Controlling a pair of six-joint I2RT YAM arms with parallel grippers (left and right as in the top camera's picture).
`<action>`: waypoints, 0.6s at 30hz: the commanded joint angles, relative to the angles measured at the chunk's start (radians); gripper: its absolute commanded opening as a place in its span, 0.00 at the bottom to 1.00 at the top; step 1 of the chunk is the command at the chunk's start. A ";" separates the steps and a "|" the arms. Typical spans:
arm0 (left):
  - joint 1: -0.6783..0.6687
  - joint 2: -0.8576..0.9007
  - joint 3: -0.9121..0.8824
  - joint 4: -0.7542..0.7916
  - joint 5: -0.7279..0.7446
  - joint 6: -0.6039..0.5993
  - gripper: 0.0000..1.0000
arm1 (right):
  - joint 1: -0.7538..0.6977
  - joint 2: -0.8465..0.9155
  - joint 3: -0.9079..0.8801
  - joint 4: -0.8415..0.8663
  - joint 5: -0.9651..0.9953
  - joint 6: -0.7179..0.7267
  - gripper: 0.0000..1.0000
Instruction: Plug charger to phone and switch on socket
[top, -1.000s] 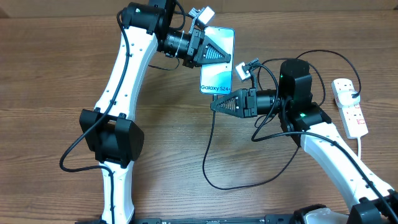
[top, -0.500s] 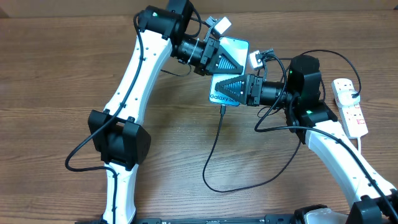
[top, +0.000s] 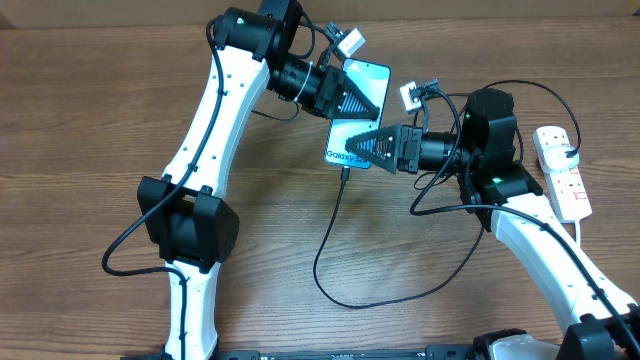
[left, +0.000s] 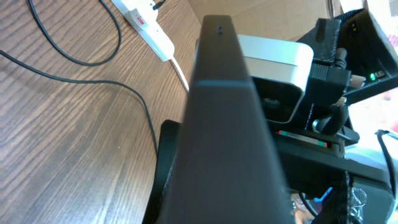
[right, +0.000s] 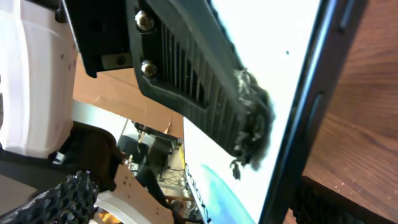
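Observation:
The phone (top: 372, 78) is held off the table, tilted, with my left gripper (top: 372, 106) shut on its upper half. In the left wrist view the phone (left: 224, 124) is edge-on and hides the jaws. My right gripper (top: 352, 148) is open, its jaws standing apart on either side of the phone's lower end (right: 267, 56), where the "Galaxy" lettering shows. The charger (top: 325, 250), a thin black cable, hangs from the phone's bottom edge and loops over the table. The socket (top: 562, 172) lies at the far right with a black plug in it.
The socket (left: 146, 18) and black cable (left: 124, 93) lie on the wooden table (top: 80, 130) behind the phone. Part of the charger loop runs under my right arm (top: 540, 240). A cardboard wall runs along the table's far edge.
My right gripper has moved from the phone's bottom edge to its lower end and opened. The left arm carried the phone right and down, then slightly left; the cable followed.

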 joint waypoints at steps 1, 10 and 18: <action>-0.005 -0.031 0.007 -0.002 0.027 0.055 0.04 | 0.002 0.002 0.025 0.003 -0.014 -0.064 1.00; -0.009 -0.031 0.007 -0.043 -0.005 0.156 0.04 | 0.002 0.002 0.025 -0.016 -0.002 -0.130 1.00; -0.009 -0.031 0.007 -0.144 -0.010 0.416 0.04 | 0.002 0.002 0.025 -0.257 0.315 -0.176 1.00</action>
